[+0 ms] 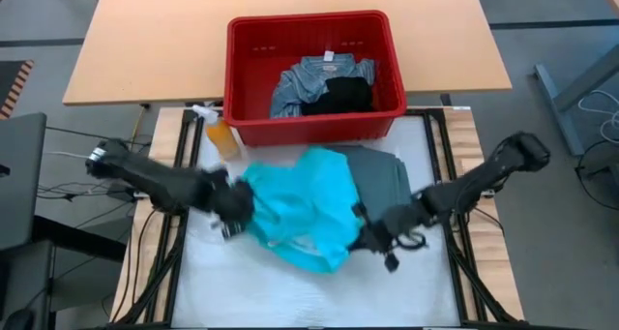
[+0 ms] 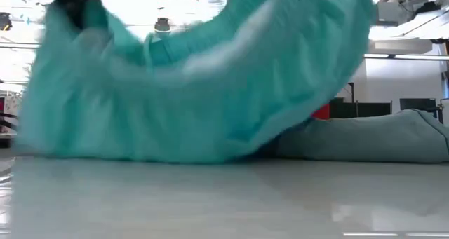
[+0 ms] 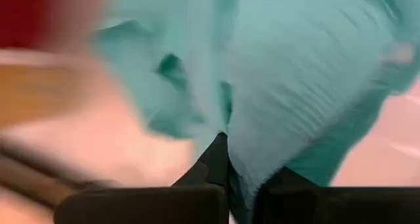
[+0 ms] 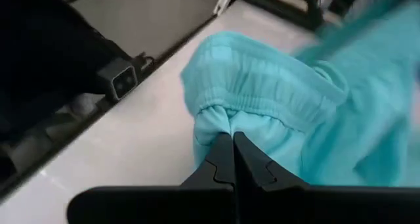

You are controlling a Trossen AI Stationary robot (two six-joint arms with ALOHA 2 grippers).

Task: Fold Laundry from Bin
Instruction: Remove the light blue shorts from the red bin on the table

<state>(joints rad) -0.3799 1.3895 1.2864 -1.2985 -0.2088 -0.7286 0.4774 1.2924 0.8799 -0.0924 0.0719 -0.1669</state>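
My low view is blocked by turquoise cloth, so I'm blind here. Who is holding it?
Observer: Both. The left tool and the right tool are each shut on the turquoise garment.
Operator: What's left in the bin?
Observer: The bin holds a blue-grey garment and a black one.
Operator: Anything else nearby?
Observer: A grey-green garment lies flat, partly under the turquoise one, and an orange bottle is beside the bin's left corner.

Overhead, table-level, two wrist views (close)
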